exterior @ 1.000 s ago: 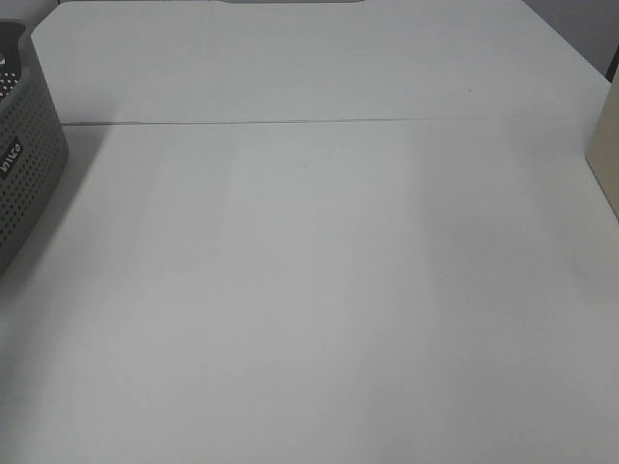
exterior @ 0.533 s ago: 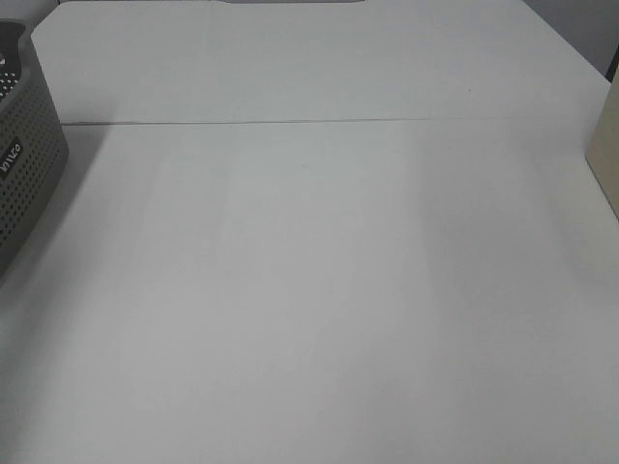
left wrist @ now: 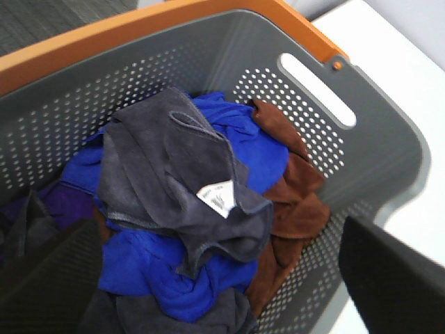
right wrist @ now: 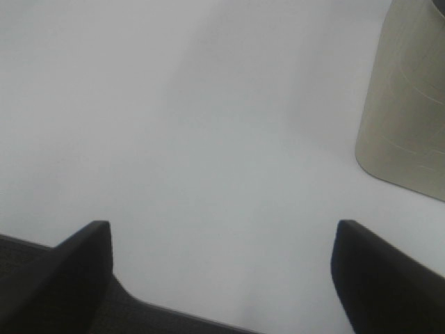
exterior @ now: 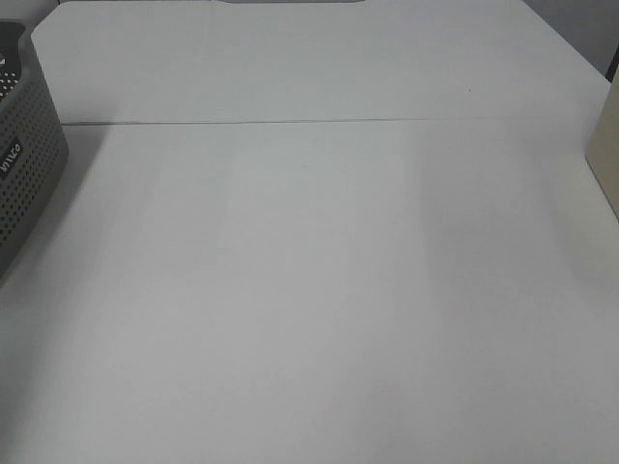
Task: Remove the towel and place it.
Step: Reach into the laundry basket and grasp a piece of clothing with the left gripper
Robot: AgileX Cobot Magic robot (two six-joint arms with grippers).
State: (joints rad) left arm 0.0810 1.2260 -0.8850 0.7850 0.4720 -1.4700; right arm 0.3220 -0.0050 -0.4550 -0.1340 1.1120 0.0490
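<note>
This is looking like a robot test bench in a lab or office-type room, not a home. A bare white table [exterior: 309, 290], its two tops meeting at a seam, is filling the high view. A gray perforated laundry basket [left wrist: 389, 160] with an orange rim is standing on it, holding a dark towel [left wrist: 174, 174] over blue cloth [left wrist: 261, 149] and brown cloth [left wrist: 295, 202]. Dark carpet-like flooring [left wrist: 49, 17] is showing beyond the basket.

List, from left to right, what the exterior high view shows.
gray perforated basket at the left edge → bare white table across the middle → beige object cut off at the right edge.
</note>
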